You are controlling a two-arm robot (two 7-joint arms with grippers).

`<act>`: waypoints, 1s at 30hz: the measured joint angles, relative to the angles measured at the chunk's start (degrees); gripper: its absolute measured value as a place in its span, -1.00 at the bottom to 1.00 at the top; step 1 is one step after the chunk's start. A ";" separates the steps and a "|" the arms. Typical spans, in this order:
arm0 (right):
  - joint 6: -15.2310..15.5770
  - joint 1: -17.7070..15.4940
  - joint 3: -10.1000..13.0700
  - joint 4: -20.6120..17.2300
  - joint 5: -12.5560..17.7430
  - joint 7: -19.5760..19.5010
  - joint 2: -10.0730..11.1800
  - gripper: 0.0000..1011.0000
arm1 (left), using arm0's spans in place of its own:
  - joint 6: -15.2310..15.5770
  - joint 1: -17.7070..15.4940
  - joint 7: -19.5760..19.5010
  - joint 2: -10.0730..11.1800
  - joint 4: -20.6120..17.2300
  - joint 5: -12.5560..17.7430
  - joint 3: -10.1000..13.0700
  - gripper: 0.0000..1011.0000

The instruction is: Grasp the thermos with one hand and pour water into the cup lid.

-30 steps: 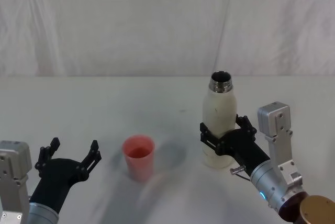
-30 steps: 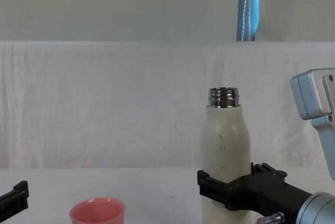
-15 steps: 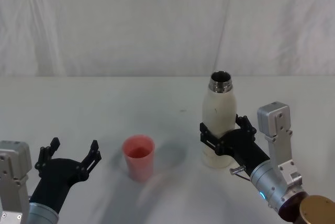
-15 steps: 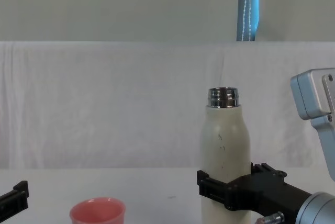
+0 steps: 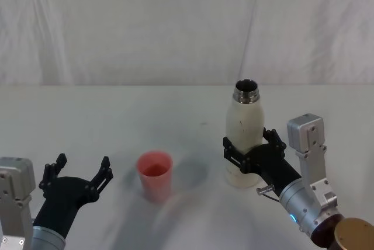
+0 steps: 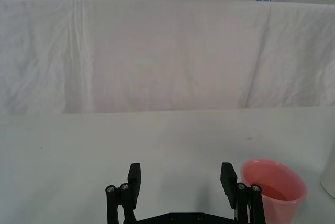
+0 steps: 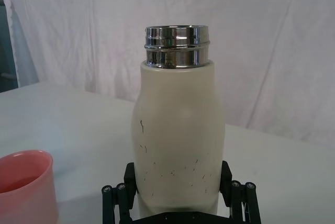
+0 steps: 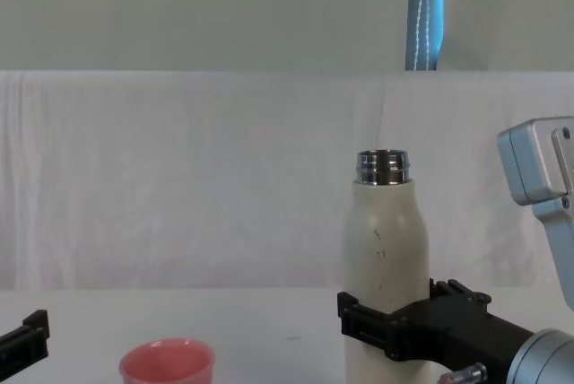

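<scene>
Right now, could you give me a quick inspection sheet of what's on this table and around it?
Surface: white table, bare around the items.
Thermos: upright, uncapped, on the table.
Cup lid: pink, upright, to the thermos's left, apart from it.
Clutter: nothing seen.
Right gripper: closed around the thermos's lower body.
Left gripper: open, holding nothing, left of the cup lid.
Cables: nothing seen.
Surroundings: white cloth backdrop; blue pole behind it.
</scene>
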 joint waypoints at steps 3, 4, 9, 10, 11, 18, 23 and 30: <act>-0.02 0.01 0.01 -0.03 0.01 -0.01 0.00 0.97 | 0.00 0.00 0.00 0.00 0.00 0.00 0.00 0.98; -0.02 0.01 0.02 -0.03 0.01 -0.01 0.00 0.98 | 0.00 0.00 0.01 0.00 0.00 0.00 0.00 0.98; -0.02 0.00 0.00 -0.03 0.01 -0.01 0.00 0.98 | 0.00 0.00 0.00 0.00 0.00 0.00 0.00 0.98; -0.02 0.00 0.00 -0.03 0.01 0.00 0.00 0.98 | 0.00 0.00 0.00 0.00 0.00 0.00 0.00 0.98; -0.02 0.00 0.00 -0.04 0.01 0.00 0.00 0.98 | 0.00 0.00 0.00 0.00 0.00 0.00 0.00 0.98; 0.00 0.00 0.00 -0.04 0.00 0.00 0.00 0.98 | 0.00 0.00 0.00 0.00 0.00 0.00 0.00 0.98; 0.00 -0.01 0.00 -0.03 0.00 0.00 0.00 0.98 | 0.00 0.00 0.00 0.00 0.00 0.00 0.00 0.98; 0.00 0.00 0.00 0.00 0.00 0.00 0.00 0.98 | 0.00 0.00 0.00 0.00 0.00 0.00 0.00 0.98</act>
